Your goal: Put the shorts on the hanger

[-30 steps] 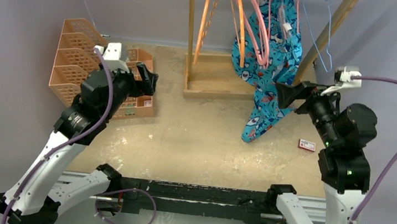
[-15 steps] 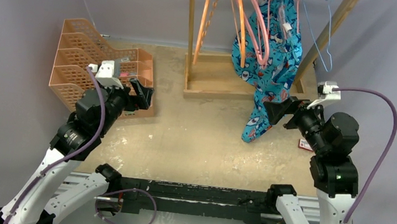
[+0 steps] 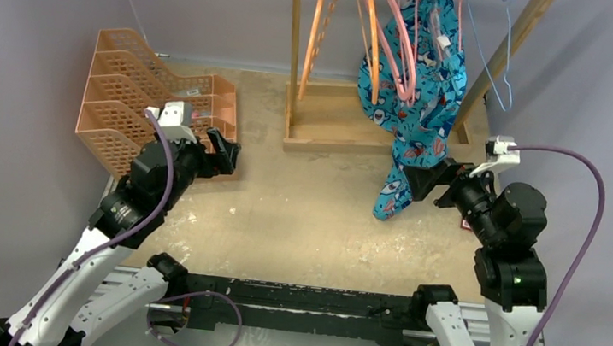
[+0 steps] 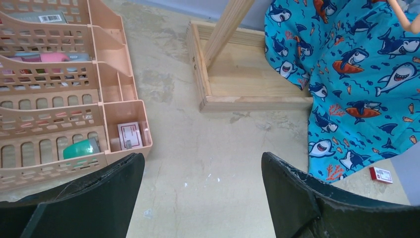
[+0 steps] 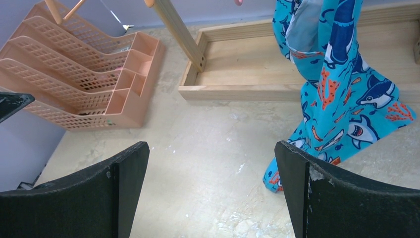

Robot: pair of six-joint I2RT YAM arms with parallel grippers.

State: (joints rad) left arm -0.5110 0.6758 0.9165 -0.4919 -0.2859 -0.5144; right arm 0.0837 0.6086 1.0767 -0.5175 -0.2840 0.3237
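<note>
Turquoise shorts (image 3: 423,108) on pink hanger (image 3: 403,68), just ahead of empty, parted right gripper (image 3: 416,181); left gripper (image 3: 225,151) parted too.

The shorts (image 4: 356,74) are soft matt cloth, the hanger (image 3: 403,76) smooth pink plastic with a slight gloss, the stand (image 4: 247,79) pale bare wood. The bench (image 4: 208,158) looks rough and blotchy. The desk tray (image 4: 49,84) is smooth peach plastic, the left pincer (image 4: 203,196) matt black and scuffed.

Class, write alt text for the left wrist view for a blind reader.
Shark-print turquoise shorts hang at right, draping over a wooden stand base. A peach desk organiser sits at left; the open left gripper frames the bottom.
</note>
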